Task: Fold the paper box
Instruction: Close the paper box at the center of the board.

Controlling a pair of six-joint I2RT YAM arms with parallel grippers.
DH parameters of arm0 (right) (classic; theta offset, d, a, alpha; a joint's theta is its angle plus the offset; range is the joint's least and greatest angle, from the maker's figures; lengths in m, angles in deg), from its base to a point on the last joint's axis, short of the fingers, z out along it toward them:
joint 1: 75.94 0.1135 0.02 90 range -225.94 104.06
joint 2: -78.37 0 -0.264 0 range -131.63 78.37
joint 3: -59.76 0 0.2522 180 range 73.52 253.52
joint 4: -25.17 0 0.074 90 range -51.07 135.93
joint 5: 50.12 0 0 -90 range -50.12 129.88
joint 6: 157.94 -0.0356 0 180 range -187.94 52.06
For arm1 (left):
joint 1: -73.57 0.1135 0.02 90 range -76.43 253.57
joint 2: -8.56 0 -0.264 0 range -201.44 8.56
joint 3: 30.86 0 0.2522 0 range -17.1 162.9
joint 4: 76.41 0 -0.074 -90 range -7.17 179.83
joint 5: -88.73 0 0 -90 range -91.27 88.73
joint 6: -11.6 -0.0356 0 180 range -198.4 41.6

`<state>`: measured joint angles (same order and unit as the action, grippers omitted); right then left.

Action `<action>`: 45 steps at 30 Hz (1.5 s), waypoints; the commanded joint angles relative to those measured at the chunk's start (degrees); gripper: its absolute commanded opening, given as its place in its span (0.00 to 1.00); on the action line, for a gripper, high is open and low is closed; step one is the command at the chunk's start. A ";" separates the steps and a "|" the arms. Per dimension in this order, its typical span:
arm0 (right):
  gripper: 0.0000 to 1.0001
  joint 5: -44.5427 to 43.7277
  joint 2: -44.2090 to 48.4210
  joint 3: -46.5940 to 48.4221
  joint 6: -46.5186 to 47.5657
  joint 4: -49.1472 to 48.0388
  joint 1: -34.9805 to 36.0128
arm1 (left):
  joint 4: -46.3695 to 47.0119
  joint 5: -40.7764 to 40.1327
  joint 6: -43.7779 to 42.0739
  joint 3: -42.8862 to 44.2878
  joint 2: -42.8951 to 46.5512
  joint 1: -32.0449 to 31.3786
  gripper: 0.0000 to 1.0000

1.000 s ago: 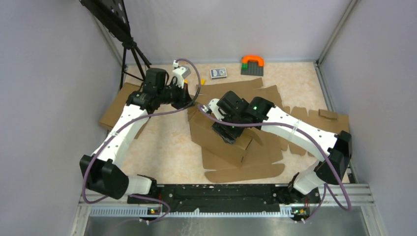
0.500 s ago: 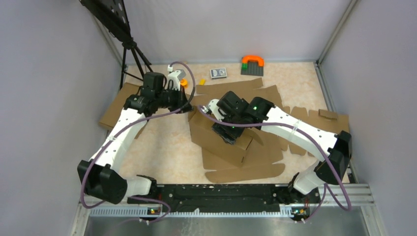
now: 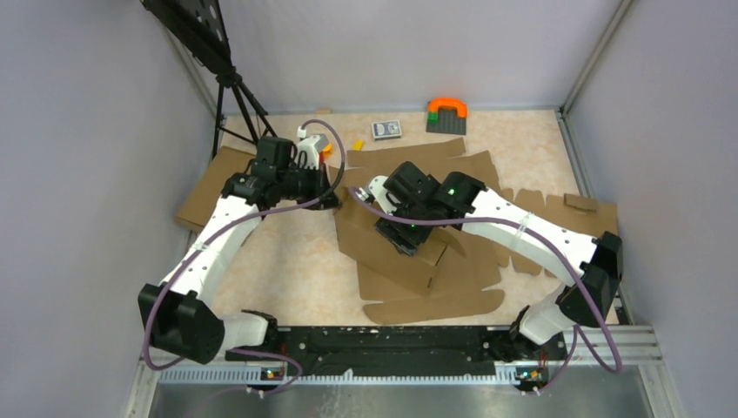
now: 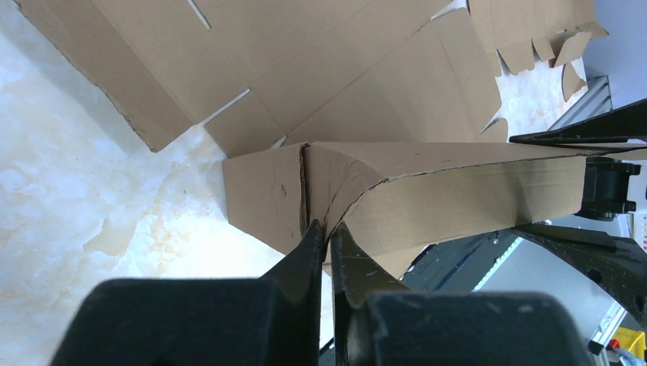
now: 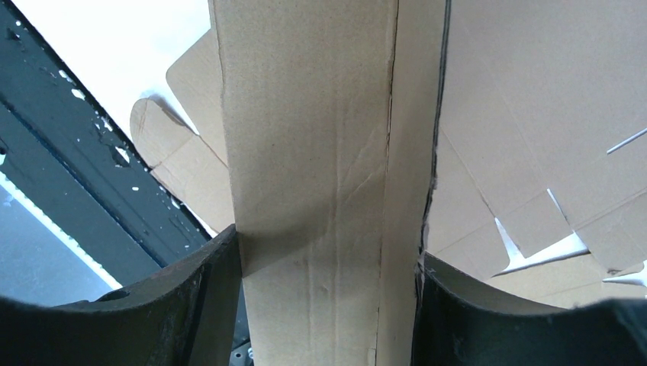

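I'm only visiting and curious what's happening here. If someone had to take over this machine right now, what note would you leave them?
Left gripper: jaws almost together, tips at the corner of a raised flap. I cannot tell whether it is pinching it.
Right gripper: closed across a raised wall of the paper box.
Box: in the middle of the table, with most of the sheet lying flat.
Done: one wall is lifted.
Left: the other flaps and tabs are not yet folded up or tucked in.
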<state>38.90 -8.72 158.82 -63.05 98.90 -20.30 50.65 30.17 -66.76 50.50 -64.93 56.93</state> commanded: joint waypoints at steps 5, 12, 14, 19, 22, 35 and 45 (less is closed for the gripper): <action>0.56 0.23 0.68 2.12 -0.23 -1.61 0.35 | -0.51 -0.28 0.14 0.54 1.59 0.01 0.00; 0.56 0.36 0.84 1.68 -0.22 -1.90 0.37 | -2.46 -0.74 -0.37 0.81 2.34 -0.13 0.00; 0.56 0.23 0.90 1.63 -0.23 -2.03 0.35 | -2.38 -1.52 -0.79 -0.37 2.98 -0.14 0.00; 0.56 0.29 0.75 1.80 -0.44 -2.21 0.35 | -0.88 -3.40 -1.94 -3.84 4.88 -1.05 0.00; 0.56 0.03 0.45 1.98 -0.58 -2.25 0.36 | 2.74 -4.44 -2.70 -7.59 7.41 -2.23 0.00; 0.56 -0.80 -0.10 2.97 -1.36 -2.25 0.35 | 2.65 -10.90 -4.14 -10.63 11.29 -4.38 0.00; 0.59 -1.10 -0.05 3.19 -1.32 -2.48 0.35 | 2.15 -14.20 -3.94 -11.62 11.93 -6.94 0.00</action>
<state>39.19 -8.76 158.84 -62.00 99.03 -19.80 56.37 17.64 -71.00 40.86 -54.15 50.61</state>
